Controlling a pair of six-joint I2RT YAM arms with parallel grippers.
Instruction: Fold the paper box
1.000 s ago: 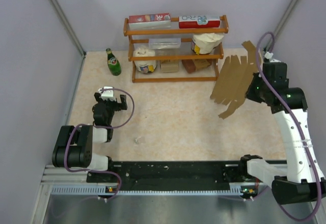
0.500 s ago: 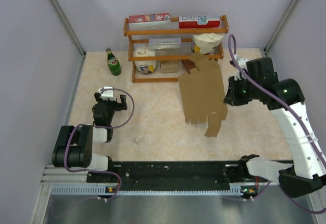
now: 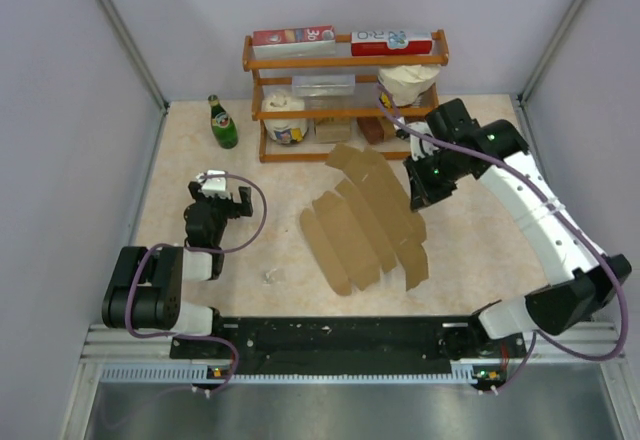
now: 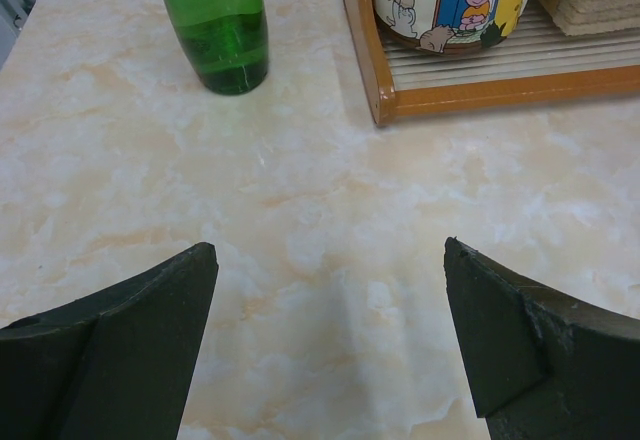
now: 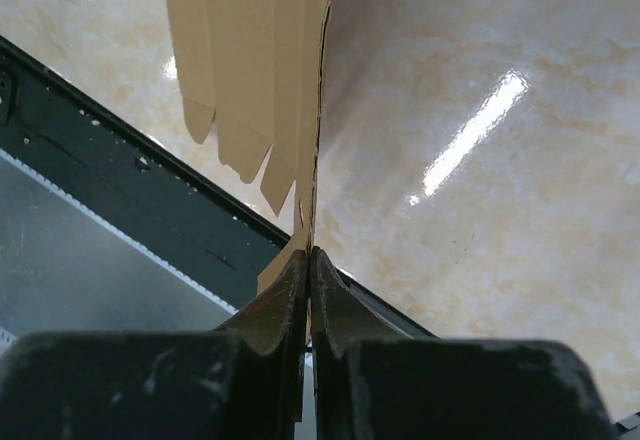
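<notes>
The paper box (image 3: 362, 218) is a flat kraft-brown die-cut sheet with flaps, hanging slanted over the middle of the table. My right gripper (image 3: 417, 198) is shut on its right edge. In the right wrist view the sheet (image 5: 262, 70) runs edge-on away from the closed right gripper (image 5: 309, 253), its tabs pointing toward the black rail. My left gripper (image 3: 211, 197) rests low at the left side of the table, open. In the left wrist view its fingers (image 4: 150, 330) stand wide apart over bare marble with nothing between them.
A wooden shelf (image 3: 345, 100) at the back holds printed cartons, a paper roll, a bowl and brown blocks. A green bottle (image 3: 222, 123) stands left of it, also close ahead of the left gripper (image 4: 215, 20). A small clear scrap (image 3: 271, 276) lies near the front rail (image 3: 340, 340).
My right arm has swung left and down from the back right, carrying the paper box from beside the shelf to low over the table's middle. The left arm has not moved.
</notes>
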